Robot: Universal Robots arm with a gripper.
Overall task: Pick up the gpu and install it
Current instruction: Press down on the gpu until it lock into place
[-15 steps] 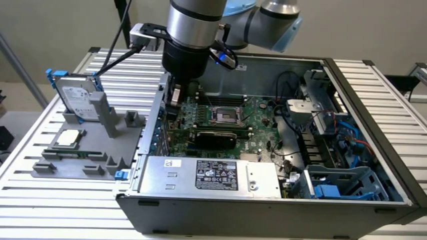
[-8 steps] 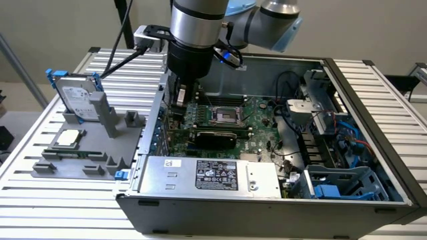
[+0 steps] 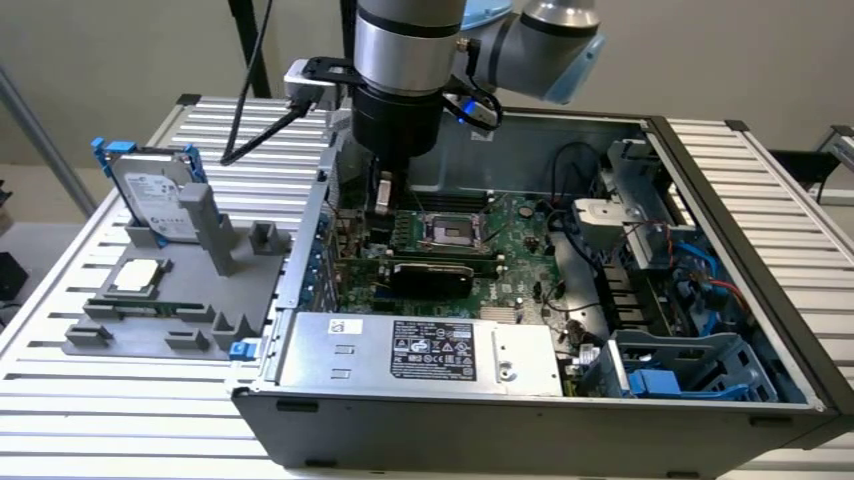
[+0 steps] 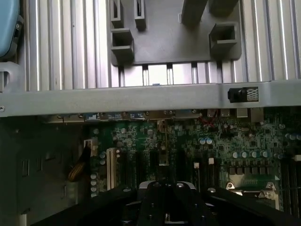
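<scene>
Jaws clenched empty, the gripper (image 3: 384, 195) hangs over the motherboard (image 3: 461, 250) where the gpu (image 3: 430, 273) already sits installed.

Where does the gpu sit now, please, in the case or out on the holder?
In: the gpu lies across the motherboard inside the open case.

1 open PC case (image 3: 747, 170), 1 motherboard (image 3: 514, 235) inside, 1 gpu (image 3: 430, 277) seated on it, 1 power supply (image 3: 414, 350). On the tabletop (image 3: 134, 400): 1 grey holder (image 3: 134, 330), carrying 1 hard drive (image 3: 154, 195), 1 CPU (image 3: 136, 277), 1 memory stick (image 3: 134, 308). 1 robot arm (image 3: 400, 60).
</scene>
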